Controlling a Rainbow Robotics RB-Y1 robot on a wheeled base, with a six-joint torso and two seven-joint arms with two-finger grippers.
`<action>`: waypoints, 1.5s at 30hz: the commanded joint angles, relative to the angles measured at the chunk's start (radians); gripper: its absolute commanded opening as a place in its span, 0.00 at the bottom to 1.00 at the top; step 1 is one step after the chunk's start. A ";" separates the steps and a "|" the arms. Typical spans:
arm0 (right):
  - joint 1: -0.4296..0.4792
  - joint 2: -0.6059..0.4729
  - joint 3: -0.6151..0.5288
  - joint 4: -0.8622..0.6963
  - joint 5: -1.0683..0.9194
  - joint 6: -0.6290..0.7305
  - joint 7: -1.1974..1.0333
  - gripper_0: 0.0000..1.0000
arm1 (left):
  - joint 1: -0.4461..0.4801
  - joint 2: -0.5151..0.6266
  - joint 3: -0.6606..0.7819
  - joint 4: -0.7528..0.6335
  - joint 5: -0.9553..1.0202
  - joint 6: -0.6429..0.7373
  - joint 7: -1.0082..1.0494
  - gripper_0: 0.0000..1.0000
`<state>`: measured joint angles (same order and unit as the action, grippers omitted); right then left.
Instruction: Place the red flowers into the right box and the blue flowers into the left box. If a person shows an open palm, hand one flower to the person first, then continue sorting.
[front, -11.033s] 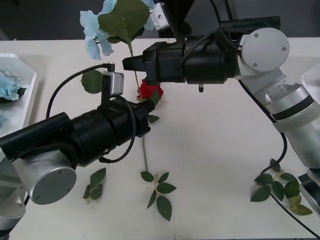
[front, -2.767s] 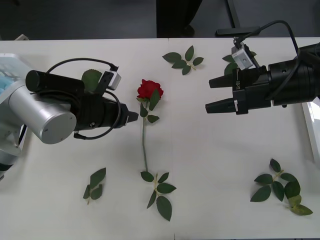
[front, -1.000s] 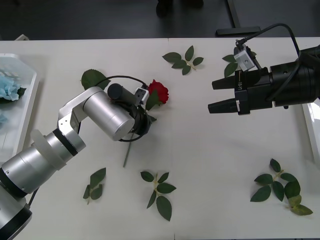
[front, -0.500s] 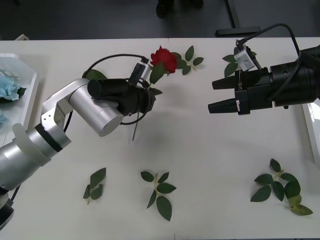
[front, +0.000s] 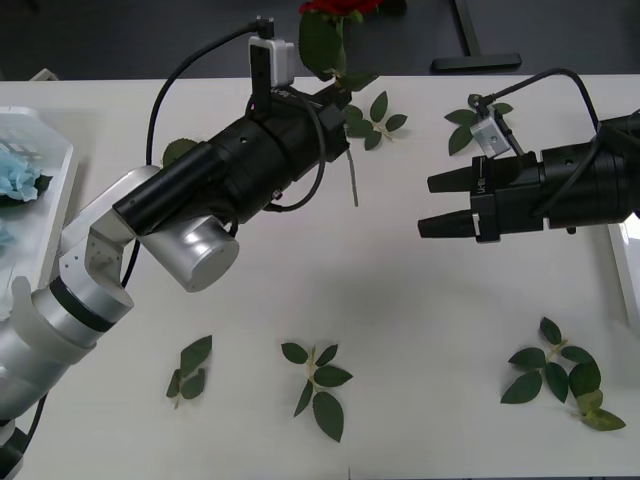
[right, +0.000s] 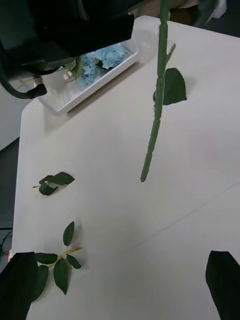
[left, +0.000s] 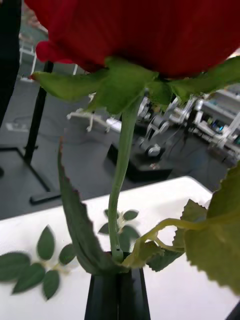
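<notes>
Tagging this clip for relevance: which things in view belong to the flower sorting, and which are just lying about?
Belong to the job:
- red rose, held upright by the left gripper
- blue flowers in the left box
- right box, at the table's edge
- right gripper, open, waiting beside the rose stem

Just lying about:
- loose leaf sprigs scattered on the white table

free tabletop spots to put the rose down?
Bare table between the middle leaf sprig and right sprigs, below the open right tool. Crowded at the far edge: sprigs, left tool holding the rose.
</notes>
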<state>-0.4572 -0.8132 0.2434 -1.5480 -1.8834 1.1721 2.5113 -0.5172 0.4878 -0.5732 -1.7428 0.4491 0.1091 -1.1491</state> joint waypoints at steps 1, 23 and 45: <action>0.011 0.052 -0.024 -0.007 0.044 -0.026 -0.012 0.97 | 0.029 -0.064 0.010 -0.047 -0.001 -0.091 0.052 0.00; -0.031 0.193 -0.039 -0.007 0.037 -0.137 -0.022 0.46 | 0.103 -0.109 -0.086 -0.047 0.072 -0.342 0.068 0.00; -0.034 0.190 -0.038 -0.007 0.050 -0.132 -0.025 0.00 | 0.103 -0.109 -0.086 -0.047 0.072 -0.342 0.068 0.64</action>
<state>-0.4539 -0.6410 0.2286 -1.5474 -1.8420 1.0438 2.5083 -0.4263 0.4063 -0.6479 -1.7472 0.5139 -0.2150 -1.1384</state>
